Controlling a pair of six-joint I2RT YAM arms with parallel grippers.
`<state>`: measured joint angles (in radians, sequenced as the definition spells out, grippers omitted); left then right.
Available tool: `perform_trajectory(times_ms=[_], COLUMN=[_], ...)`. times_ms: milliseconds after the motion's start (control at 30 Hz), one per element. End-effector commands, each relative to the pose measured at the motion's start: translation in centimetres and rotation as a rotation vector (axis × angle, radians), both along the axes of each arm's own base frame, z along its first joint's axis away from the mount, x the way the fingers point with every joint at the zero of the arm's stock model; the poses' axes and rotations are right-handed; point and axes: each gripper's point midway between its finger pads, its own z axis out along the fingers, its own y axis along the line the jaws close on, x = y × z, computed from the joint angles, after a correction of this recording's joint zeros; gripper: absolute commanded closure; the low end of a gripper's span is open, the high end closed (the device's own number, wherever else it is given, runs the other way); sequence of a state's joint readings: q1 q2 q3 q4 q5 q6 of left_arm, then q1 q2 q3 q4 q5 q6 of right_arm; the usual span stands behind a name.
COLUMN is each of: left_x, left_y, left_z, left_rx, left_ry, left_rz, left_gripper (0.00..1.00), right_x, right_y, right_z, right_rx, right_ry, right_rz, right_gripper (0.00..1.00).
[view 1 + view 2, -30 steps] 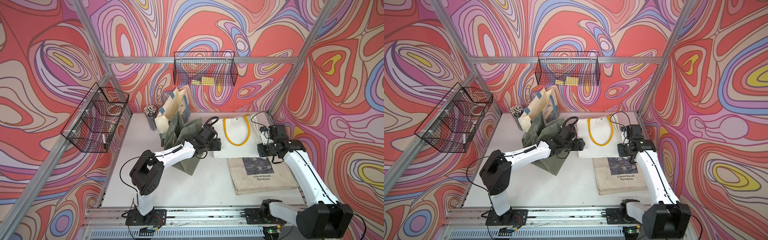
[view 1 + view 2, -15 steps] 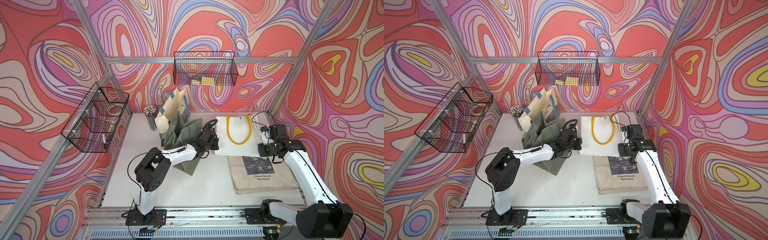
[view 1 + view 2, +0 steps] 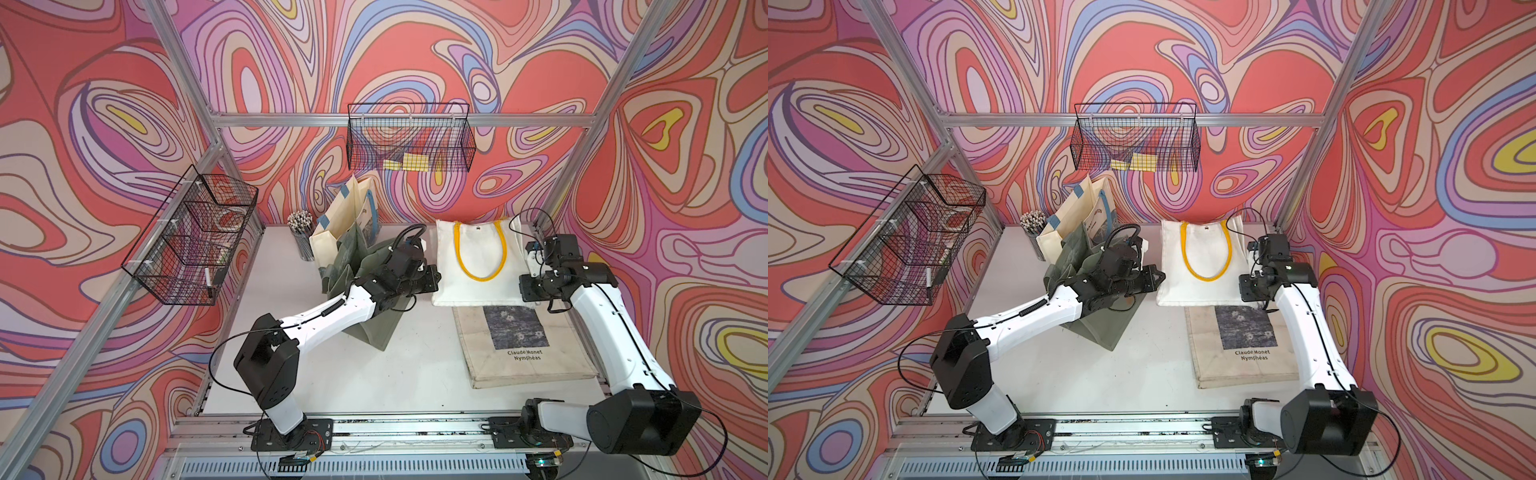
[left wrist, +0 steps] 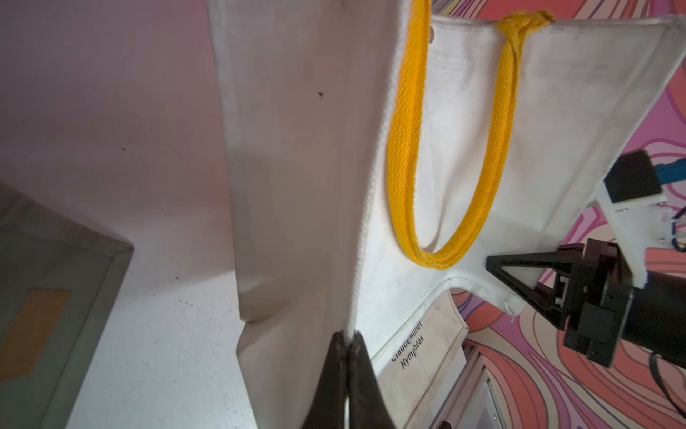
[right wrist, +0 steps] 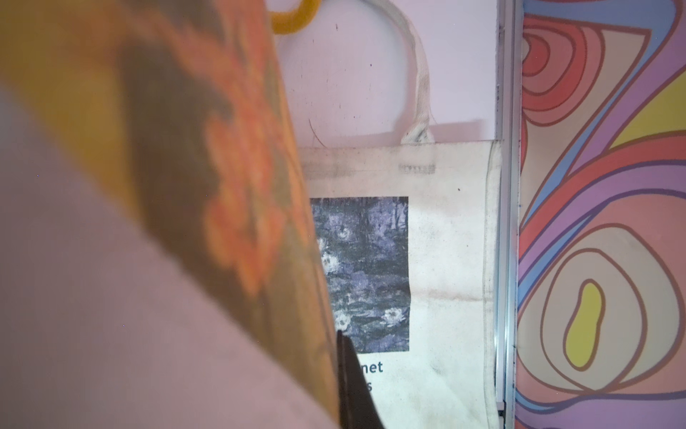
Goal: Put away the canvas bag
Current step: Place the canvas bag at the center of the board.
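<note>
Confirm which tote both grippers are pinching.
The white bag with yellow handles: left gripper and right gripper shut on its edges. The Monet tote lies flat; the blue-handled tote stands.

The canvas bag (image 3: 478,289) spans between the left pincer (image 3: 435,279) and the right pincer (image 3: 523,287), one at each near corner. Another bag (image 3: 528,345) lies on the table (image 3: 415,374) just before the right pincer. Left of the left pincer stands a grey-green bag, with a cup of pencils (image 3: 300,232) behind it.

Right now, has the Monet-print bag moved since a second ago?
No. The Monet bag lies flat in the same spot, its near edge just as far from the front rail as before.
</note>
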<state>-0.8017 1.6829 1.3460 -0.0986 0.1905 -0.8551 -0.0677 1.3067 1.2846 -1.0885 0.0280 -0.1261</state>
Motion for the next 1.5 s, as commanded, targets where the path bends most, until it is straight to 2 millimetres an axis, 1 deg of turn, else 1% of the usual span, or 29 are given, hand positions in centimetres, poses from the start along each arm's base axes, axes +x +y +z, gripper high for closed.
perform_trajectory(times_ms=[0, 67, 167, 233, 300, 467, 500, 533, 567, 633, 733, 867, 933, 967, 1000, 1033, 1100, 1133, 1200, 1267, 1300, 1367, 1400, 1467], left_x=[-2.7, -3.9, -4.9, -4.8, -4.4, -3.9, -3.9, -3.8, -3.9, -4.0, -3.8, -3.4, -3.5, -3.6, -3.6, -4.0, -4.1, -4.1, -4.5, -4.8, -5.0, -5.4, -5.7, -6.3], left_y=[-1.1, -1.9, -2.1, -1.7, -1.9, -4.1, -4.3, -4.4, -4.4, -4.4, -4.2, -3.6, -3.4, -3.3, -3.3, -2.9, -1.9, -1.4, 0.3, 1.7, 2.0, 1.6, 0.9, -1.1], left_z=[-0.6, -1.3, -2.7, -3.6, -4.6, -6.9, -7.7, -8.4, -9.1, -10.4, -11.3, -12.6, -13.1, -13.2, -12.8, -12.4, -10.6, -9.7, -7.5, -5.5, -4.4, -2.4, -1.5, -0.9], left_rx=[-0.082, -0.121, -0.112, -0.089, -0.058, -0.057, -0.051, -0.047, -0.042, -0.032, -0.020, 0.017, 0.022, 0.024, 0.020, 0.035, 0.084, 0.111, 0.187, 0.237, 0.239, 0.213, 0.194, 0.162], left_ry=[0.243, 0.347, 0.411, 0.406, 0.407, 0.486, 0.513, 0.529, 0.547, 0.575, 0.586, 0.607, 0.627, 0.638, 0.627, 0.625, 0.566, 0.531, 0.455, 0.392, 0.361, 0.314, 0.300, 0.296], left_rz=[-0.027, -0.065, -0.090, -0.080, -0.080, -0.135, -0.132, -0.130, -0.125, -0.114, -0.102, -0.087, -0.084, -0.086, -0.096, -0.105, -0.118, -0.125, -0.135, -0.133, -0.140, -0.169, -0.193, -0.254], left_gripper=[1.00, 1.00, 1.00, 1.00, 1.00, 1.00, 1.00, 1.00, 1.00, 1.00, 1.00, 1.00, 0.96, 0.90, 0.82, 0.77, 0.67, 0.64, 0.60, 0.59, 0.60, 0.60, 0.62, 0.64], right_x=[-0.2, -0.6, -1.1, -1.5, -1.6, -1.3, -1.2, -1.1, -0.9, -0.6, -0.3, 0.0, 0.0, 0.0, 0.0, 0.0, 0.0, 0.0, 0.1, 0.1, 0.1, 0.1, 0.1, -0.1], right_y=[-0.4, -1.0, -2.1, -2.9, -3.3, -4.5, -4.6, -4.8, -5.0, -5.3, -5.4, -6.1, -6.3, -6.3, -6.3, -6.3, -6.5, -6.6, -6.9, -7.0, -6.9, -6.6, -6.6, -6.5], right_z=[-1.1, -2.1, -3.0, -3.8, -4.2, -6.1, -6.7, -7.2, -7.8, -9.0, -10.3, -11.0, -11.4, -11.7, -12.0, -12.1, -12.1, -12.0, -11.6, -11.4, -11.4, -11.7, -11.9, -12.4], right_rx=[0.013, -0.015, -0.070, -0.096, -0.114, -0.154, -0.154, -0.157, -0.160, -0.160, -0.141, -0.136, -0.133, -0.131, -0.129, -0.130, -0.142, -0.147, -0.160, -0.163, -0.160, -0.141, -0.138, -0.134], right_ry=[0.076, 0.129, 0.152, 0.165, 0.169, 0.209, 0.224, 0.236, 0.249, 0.277, 0.306, 0.320, 0.325, 0.330, 0.335, 0.337, 0.332, 0.330, 0.317, 0.309, 0.307, 0.308, 0.311, 0.327], right_rz=[-0.016, -0.026, -0.053, -0.073, -0.088, -0.120, -0.123, -0.131, -0.137, -0.152, -0.173, -0.199, -0.205, -0.206, -0.205, -0.211, -0.218, -0.220, -0.224, -0.229, -0.229, -0.226, -0.228, -0.228], right_gripper=[1.00, 1.00, 1.00, 1.00, 1.00, 0.97, 0.94, 0.88, 0.85, 0.84, 0.77, 0.65, 0.61, 0.60, 0.59, 0.58, 0.57, 0.56, 0.55, 0.54, 0.54, 0.54, 0.54, 0.54])
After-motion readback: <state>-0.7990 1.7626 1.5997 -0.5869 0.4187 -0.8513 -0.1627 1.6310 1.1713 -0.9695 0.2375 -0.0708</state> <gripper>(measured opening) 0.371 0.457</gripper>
